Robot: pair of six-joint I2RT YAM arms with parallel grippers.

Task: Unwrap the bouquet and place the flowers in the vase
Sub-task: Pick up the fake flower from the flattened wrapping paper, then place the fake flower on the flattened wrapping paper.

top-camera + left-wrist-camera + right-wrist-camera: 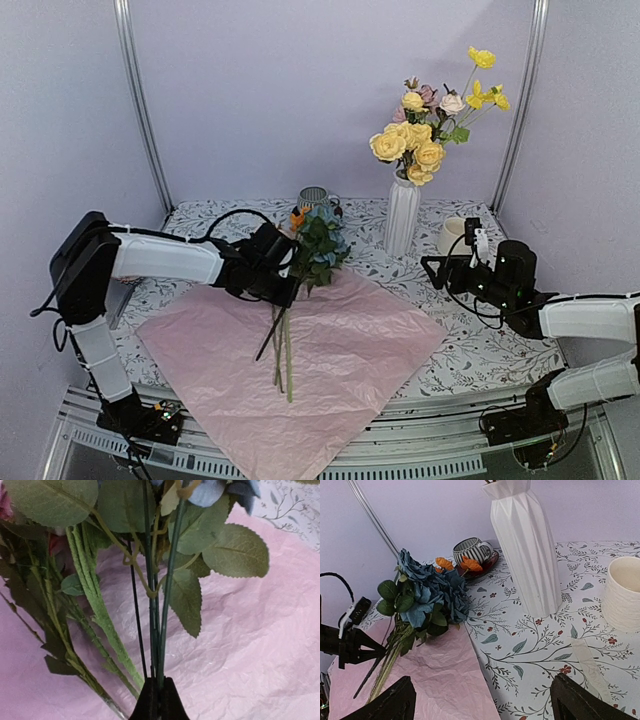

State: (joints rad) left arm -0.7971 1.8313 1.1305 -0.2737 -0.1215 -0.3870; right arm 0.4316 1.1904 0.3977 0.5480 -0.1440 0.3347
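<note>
Status: unwrapping done, transfer partly done.

- Paper [340,350]: lies open and flat as a pink sheet on the near-centre of the table [480,350], no longer around any stems. A cream ribbon [590,667] lies loose on the table on the right, near the mug [625,592].
- Vase [402,215]: upright at the far right of centre, already carrying a first bunch [420,140] of yellow and pink roses and yellow poppies.
- Remaining flowers [318,240]: blue hydrangeas and orange poppies, lying tilted at the far edge of the paper, left of the vase and well apart from it. Blooms point far, towards the striped cup [472,550]; the stems [283,345] trail near across the paper.
- Left gripper [160,702]: jaws closed on a few thin stems. Thicker fuzzy stems pass just left of the jaws; I cannot tell whether those are caught in the grip.
- Right gripper [480,707]: jaws wide open, holding nothing, hovering over the right side of the table, near side of the vase and mug.

Judgement: roughly half the blooms are placed. Left to do: lift this second bunch, carry it right, turn the stems down and feed them into the narrow neck beside those already there. The crowded neck looks the likely snag.
</note>
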